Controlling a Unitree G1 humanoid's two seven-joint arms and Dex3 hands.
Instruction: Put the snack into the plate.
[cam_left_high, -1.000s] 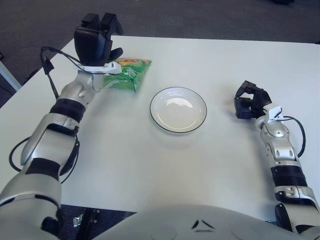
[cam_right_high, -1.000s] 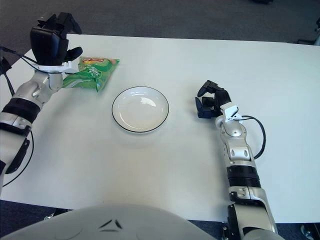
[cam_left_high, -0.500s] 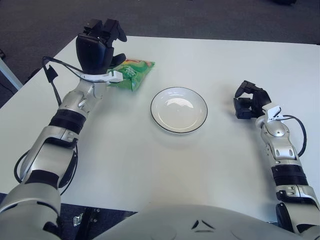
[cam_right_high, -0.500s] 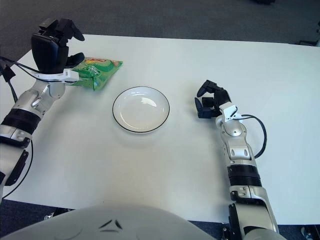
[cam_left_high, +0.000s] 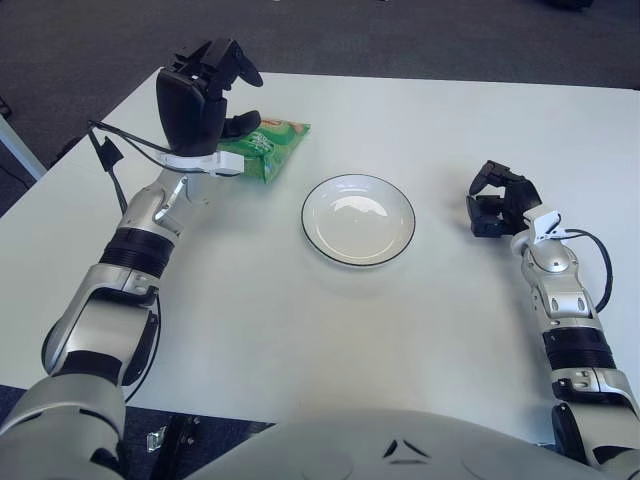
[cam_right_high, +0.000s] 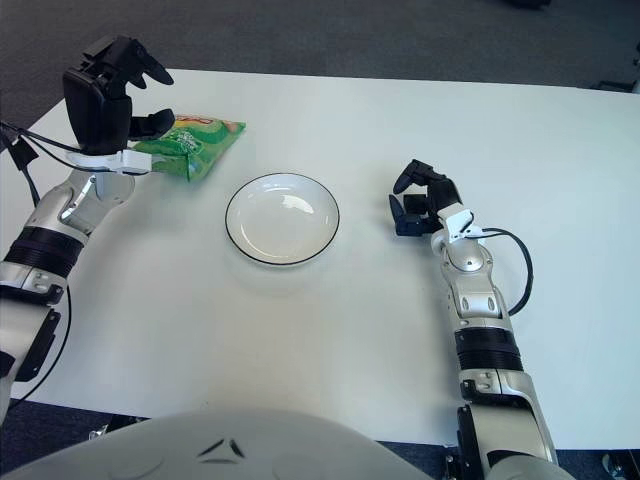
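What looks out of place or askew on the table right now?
Nothing stands out. The green snack bag lies intact beside the left hand, left of the plate, which holds nothing. The right hand shows right of the plate.

One snack bag (cam_left_high: 268, 148) – one plate (cam_left_high: 357, 219) – one table (cam_left_high: 300, 320).
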